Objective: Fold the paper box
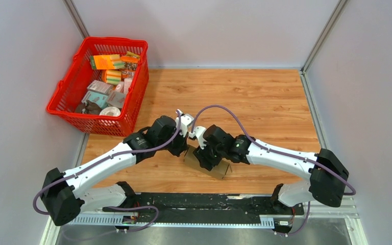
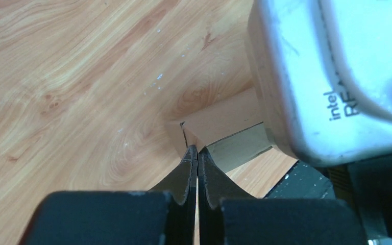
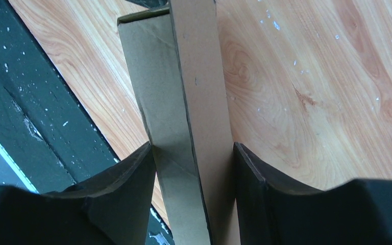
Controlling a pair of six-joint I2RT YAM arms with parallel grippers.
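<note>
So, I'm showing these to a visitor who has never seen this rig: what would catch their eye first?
First, the brown paper box near the centre, worked from both sides: the right tool clamps it across its width, and the left tool is shut right at one corner. Next, the red basket at the far left, filled with colourful packets.

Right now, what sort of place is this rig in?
Probably a robot lab test cell: plain grey panel walls enclose a wood-grain tabletop, two white-and-black arms bolted at its near edge, and a red plastic mesh basket of packets at far left.
</note>
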